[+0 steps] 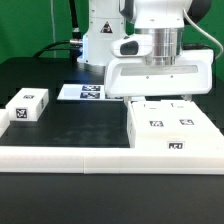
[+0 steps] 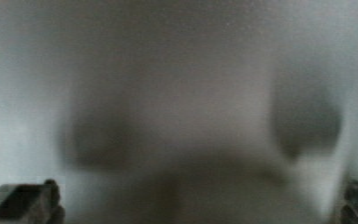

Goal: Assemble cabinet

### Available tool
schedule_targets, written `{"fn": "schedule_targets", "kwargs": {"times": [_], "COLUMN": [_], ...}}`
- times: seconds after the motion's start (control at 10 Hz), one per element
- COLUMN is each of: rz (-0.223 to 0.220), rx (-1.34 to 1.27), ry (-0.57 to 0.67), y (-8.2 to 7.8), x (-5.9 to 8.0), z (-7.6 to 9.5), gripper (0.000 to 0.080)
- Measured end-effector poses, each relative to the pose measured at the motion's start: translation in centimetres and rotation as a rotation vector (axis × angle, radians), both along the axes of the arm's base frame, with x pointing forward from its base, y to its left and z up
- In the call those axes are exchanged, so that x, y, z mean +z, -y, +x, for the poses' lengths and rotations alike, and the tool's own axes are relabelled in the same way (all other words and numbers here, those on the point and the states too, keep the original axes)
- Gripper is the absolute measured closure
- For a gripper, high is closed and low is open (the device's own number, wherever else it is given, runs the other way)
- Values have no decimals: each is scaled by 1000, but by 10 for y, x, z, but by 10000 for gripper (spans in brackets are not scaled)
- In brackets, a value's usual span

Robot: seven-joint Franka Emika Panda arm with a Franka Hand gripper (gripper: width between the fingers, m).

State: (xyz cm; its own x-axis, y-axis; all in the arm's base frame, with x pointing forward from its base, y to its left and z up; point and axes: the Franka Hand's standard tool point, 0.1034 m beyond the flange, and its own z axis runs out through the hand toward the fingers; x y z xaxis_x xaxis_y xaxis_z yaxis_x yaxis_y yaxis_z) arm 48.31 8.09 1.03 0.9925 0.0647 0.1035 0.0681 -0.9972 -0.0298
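Cabinet (image 1: 178, 128) at the exterior view's right, your gripper (image 1: 160, 97) low over it, jaws wide

On the black table (image 1: 70, 125) your big white cabinet box sits just behind the front rail (image 1: 80, 156); the gripper's fingers (image 2: 23, 200) are spread fully, with only blurred white between them in the wrist view; the marker board (image 1: 82, 92) lies farther back, and a small tagged block (image 1: 27, 107) well apart at the exterior view's left

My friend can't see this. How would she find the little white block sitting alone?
Look at the black table, toward the exterior view's left. The small white block sits alone, far from the big white cabinet pieces. It is the smallest piece, with black square tags.
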Motion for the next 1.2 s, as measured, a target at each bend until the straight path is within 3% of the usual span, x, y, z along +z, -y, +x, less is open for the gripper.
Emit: {"fn": "schedule_targets", "kwargs": {"times": [0.4,1.0,1.2], "rz": [-7,-6,-8], "rx": [-20,12,26], "ry": [8,18,24], "y": [12,5,7], "x": [-4,-4,-4], "z": [1,5,6], "gripper": [2,2,260]}}
